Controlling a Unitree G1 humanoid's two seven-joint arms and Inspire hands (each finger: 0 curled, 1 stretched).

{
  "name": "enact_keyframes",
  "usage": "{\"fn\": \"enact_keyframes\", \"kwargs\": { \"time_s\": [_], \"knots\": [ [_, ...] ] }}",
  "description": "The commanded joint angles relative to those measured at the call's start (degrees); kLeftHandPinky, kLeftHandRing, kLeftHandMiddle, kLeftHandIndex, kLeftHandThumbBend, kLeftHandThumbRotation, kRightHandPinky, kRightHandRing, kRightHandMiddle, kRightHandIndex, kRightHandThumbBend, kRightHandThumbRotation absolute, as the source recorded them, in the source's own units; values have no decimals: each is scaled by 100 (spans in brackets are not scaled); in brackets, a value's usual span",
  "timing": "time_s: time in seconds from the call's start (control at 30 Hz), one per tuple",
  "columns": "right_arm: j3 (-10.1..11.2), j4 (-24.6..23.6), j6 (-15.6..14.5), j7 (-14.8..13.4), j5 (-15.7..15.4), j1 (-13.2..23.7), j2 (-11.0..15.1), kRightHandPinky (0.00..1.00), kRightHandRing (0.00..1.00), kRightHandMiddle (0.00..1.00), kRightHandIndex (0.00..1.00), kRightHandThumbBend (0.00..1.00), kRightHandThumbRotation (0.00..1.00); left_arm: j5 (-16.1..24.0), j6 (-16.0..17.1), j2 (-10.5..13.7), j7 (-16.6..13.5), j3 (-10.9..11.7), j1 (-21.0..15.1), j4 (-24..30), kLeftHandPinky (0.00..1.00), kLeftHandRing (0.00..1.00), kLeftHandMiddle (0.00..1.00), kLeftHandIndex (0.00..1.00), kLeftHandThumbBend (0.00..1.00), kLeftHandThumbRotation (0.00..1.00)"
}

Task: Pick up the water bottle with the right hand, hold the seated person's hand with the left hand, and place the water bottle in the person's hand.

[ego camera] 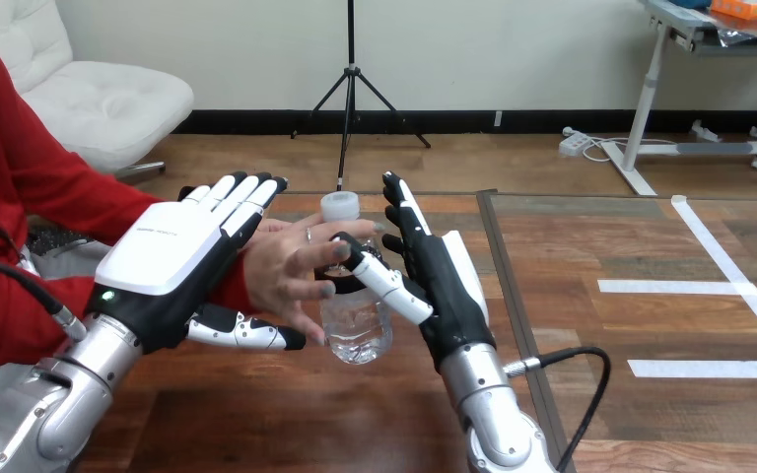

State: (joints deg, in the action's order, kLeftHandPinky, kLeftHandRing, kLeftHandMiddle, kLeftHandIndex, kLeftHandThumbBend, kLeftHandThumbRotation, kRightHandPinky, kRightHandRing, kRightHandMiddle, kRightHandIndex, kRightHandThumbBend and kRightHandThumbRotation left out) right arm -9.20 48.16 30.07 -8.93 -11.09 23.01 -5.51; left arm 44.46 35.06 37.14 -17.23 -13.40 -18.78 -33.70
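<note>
The bottle hangs upright above the surface, touched by the thumb of the right robot hand, while the person's hand holds it from the left, with the left robot hand lying straight-fingered over its back.

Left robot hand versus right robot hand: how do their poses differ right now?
The left robot hand shows its white back and lies over the person's hand, gripping nothing. The right robot hand stands upright, edge-on, with its thumb resting across the bottle. Both keep their fingers straight.
</note>
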Motion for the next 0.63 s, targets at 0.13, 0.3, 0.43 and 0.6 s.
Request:
{"fn": "enact_keyframes", "kwargs": {
  "time_s": [0.13, 0.3, 0.43, 0.6],
  "knots": [
    [179, -374, 116, 107, 98, -54, 239, 90, 100, 100, 100, 100, 80, -33, 127, 30, -360, 35, -93, 144, 100, 100, 100, 100, 100, 67],
    [240, -404, 192, 144, 134, -112, 298, 91, 100, 100, 100, 100, 82, -11, 144, 15, -446, 16, -85, 114, 100, 100, 100, 100, 100, 71],
    [306, -445, 251, 189, 180, -169, 354, 92, 100, 100, 100, 100, 83, -6, 190, -16, -559, 6, -78, 73, 100, 100, 100, 100, 100, 74],
    [331, -497, 267, 194, 188, -219, 448, 93, 100, 100, 100, 100, 85, 38, 149, -47, -649, -18, -77, 62, 100, 100, 100, 100, 100, 77]
  ]
}}
